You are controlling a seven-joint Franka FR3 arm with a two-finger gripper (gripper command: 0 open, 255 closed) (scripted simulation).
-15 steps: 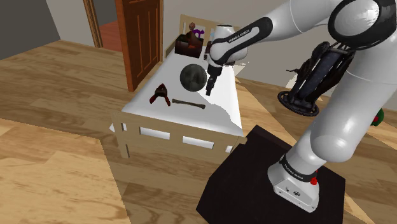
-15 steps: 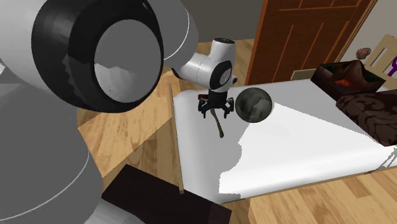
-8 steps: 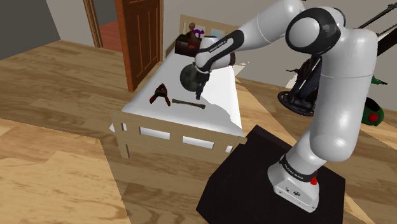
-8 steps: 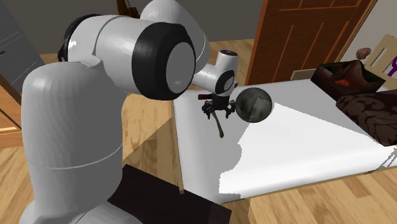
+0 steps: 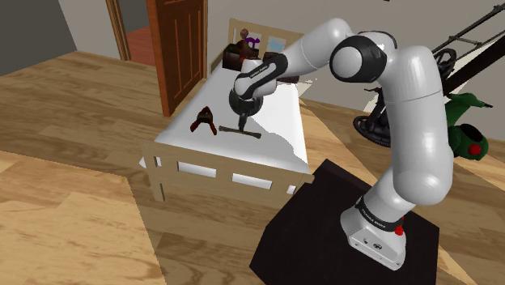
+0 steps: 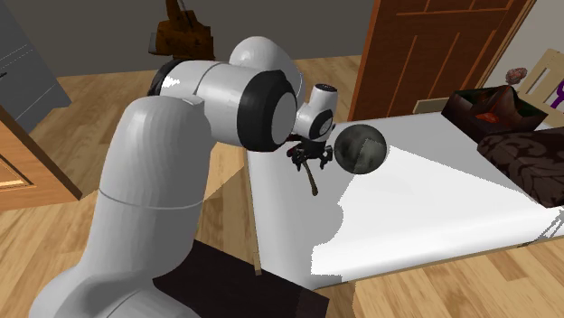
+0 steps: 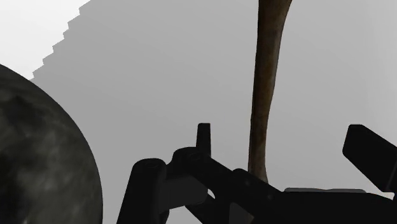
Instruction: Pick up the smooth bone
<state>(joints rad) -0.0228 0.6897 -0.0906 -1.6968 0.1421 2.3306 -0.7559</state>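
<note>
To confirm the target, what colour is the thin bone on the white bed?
The bone is plain dark brown; the wrist view shows it best.

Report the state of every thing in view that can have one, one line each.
end effector, open, low over the bone, one finger on each side of it.
bone, lying flat on the white bed, not lifted.
dark ball, resting on the bed beside the bone.
door, standing open.
</note>
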